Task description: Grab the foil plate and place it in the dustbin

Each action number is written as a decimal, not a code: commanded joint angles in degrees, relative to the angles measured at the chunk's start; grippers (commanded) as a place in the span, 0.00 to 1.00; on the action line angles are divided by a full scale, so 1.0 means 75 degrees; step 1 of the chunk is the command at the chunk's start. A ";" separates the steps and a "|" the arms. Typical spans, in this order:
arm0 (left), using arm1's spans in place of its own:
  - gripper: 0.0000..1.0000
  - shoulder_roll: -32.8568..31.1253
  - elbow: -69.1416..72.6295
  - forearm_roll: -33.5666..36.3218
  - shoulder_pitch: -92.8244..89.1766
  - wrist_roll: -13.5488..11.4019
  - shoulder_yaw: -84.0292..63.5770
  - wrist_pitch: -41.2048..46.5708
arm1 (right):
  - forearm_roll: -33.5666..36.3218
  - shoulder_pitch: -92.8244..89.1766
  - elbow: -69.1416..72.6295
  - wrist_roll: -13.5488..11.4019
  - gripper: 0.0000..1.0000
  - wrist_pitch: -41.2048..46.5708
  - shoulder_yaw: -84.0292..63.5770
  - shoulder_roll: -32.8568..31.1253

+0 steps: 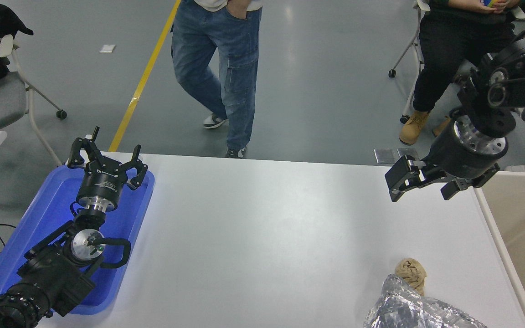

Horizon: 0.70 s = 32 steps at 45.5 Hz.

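The foil plate is a wrinkled silver tray at the table's near right; the picture's bottom edge cuts it off. The dustbin with a beige inside and an off-white rim stands off the table's right edge, partly out of frame. My right gripper hangs open and empty over the table's far right corner, beside the dustbin's far left corner and well away from the foil plate. My left gripper is parked open over the blue tray at the lower left.
A small tan paper wad lies against the foil plate's far edge. A shallow blue tray sits at the table's left. A person in jeans stands beyond the far edge; another sits at the top right. A chair stands at the far left.
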 commanded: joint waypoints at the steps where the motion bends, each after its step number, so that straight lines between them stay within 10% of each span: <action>1: 1.00 0.0000 0.0000 0.0008 -0.0012 0.0002 0.0000 -0.0001 | 0.0000 0.0008 0.0000 0.0000 1.00 -0.0002 0.0002 0.0000; 32: 1.00 0.0000 0.0000 0.0008 0.0000 0.0002 0.0000 -0.0001 | 0.0000 0.0055 -0.0012 0.0000 1.00 -0.0002 0.0013 0.0024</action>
